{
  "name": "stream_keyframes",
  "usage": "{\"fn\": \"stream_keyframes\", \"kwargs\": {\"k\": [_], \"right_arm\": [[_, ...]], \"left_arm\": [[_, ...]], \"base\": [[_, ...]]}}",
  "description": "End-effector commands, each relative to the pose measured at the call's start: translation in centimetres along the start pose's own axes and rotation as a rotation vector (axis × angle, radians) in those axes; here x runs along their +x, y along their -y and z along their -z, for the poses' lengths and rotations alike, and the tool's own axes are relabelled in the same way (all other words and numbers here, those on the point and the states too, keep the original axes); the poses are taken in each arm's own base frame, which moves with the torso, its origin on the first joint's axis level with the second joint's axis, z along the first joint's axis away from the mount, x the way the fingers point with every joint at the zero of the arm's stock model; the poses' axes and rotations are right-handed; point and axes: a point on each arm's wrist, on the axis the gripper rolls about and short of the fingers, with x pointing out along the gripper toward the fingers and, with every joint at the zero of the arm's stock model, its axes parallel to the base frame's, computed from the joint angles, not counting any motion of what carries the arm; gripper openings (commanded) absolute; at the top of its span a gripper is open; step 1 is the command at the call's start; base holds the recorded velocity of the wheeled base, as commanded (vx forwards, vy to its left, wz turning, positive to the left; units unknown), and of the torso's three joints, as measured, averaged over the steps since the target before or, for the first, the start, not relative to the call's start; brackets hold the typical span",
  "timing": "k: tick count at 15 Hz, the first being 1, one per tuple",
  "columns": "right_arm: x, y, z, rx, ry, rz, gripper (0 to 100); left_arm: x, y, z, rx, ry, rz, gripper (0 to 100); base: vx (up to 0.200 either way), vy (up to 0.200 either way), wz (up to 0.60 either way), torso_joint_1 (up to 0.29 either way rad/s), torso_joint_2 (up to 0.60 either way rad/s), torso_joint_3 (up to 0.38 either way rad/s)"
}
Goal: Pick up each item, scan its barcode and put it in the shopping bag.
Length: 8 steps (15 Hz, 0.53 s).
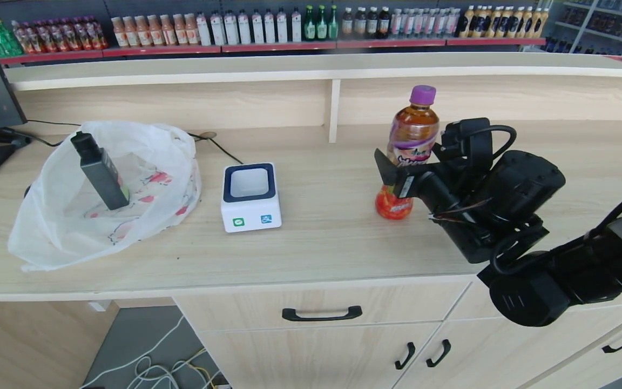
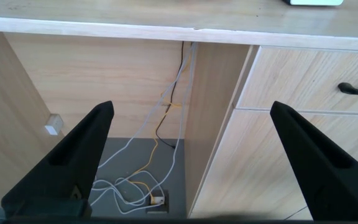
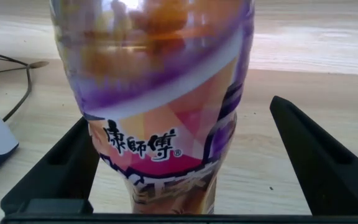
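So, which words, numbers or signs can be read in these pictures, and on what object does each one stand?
Bottle: three large black characters, a brand mark, left unquoted; print below them is cut off.
Scanner: two small icons, one green, one blue; no words.
Dark item in the shopping bag: no readable print.
Shelf bottles: labels too small to read.

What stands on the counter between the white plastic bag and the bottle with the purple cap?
In the head view, a small white cube scanner with a dark blue rim stands between the white plastic bag and the purple-capped amber bottle.
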Motion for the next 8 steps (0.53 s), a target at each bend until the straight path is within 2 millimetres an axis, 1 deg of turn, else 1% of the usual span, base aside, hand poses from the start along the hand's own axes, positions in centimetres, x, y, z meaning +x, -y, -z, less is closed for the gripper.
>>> {"fn": "stream_keyframes", "kwargs": {"k": [1,8], "right_arm": [[0.05,-0.03,0.23,-0.003,-0.011,-0.001,100],[0.26,-0.17,0.52,-0.003,-0.047,-0.031,100]], "left_arm": [[0.0,0.0,0.0,0.0,0.0,-0.001,100],[0.0,0.0,0.0,0.0,0.0,-0.001,100]], "base": [[0.0,0.0,0.0,0.0,0.0,0.0],[0.0,0.0,0.0,0.0,0.0,0.0]]}}
